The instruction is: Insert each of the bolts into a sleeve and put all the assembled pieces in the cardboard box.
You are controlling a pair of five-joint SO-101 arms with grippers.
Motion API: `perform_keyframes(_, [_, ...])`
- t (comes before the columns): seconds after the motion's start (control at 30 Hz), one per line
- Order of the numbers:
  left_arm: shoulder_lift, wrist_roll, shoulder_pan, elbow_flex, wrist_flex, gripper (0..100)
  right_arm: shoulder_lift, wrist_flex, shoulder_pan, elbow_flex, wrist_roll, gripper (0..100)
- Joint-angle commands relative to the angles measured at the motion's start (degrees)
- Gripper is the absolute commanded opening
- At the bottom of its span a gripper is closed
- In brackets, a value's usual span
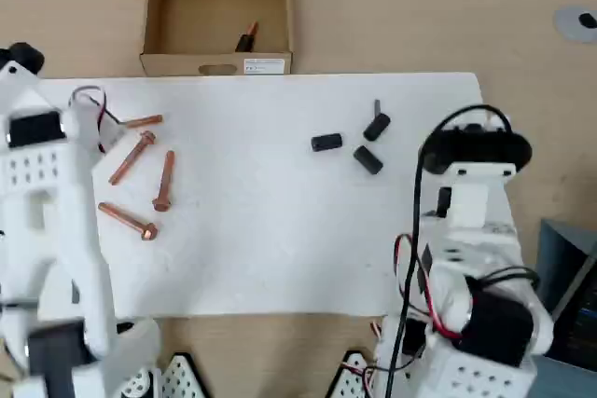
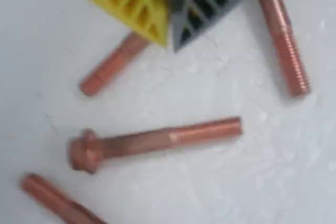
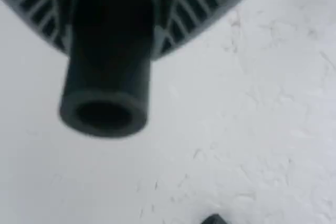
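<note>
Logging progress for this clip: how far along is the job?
Done: one assembled piece lies in the box. In hand: the right gripper holds a sleeve with no bolt in it. Left: four bolts lie loose by the left gripper, and three sleeves wait on the board.

Coppery metal bolts (image 2: 157, 140), matt black sleeve (image 3: 107, 66)

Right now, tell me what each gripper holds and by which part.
Right gripper clamps a black cylindrical sleeve by one end; its open end juts free. Left gripper holds nothing, over copper bolts.
</note>
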Motion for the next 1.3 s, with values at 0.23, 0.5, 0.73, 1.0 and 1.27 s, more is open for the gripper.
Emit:
perform_keyframes(0.23, [28.88,8.35,-0.44,-32.00,7.38,0,-4.26,-2.02,1.01,1.01,-0.70,1.0])
perform_keyframes(0.5, [47.60,13.01,-0.44,-52.40,14.68,1,-4.35,-2.02,1.01,1.01,-0.70,1.0])
perform_keyframes(0.73, [58.59,13.45,-0.44,-69.54,19.52,1,-4.35,-2.02,0.92,1.01,-0.70,1.0])
perform_keyframes(1.0, [63.16,13.45,-0.35,-77.27,22.42,13,-4.35,-2.02,0.66,1.01,-0.70,1.0])
perform_keyframes(1.27, [65.36,13.45,0.18,-77.27,22.15,13,-4.35,-2.02,0.66,1.01,-0.70,1.0])
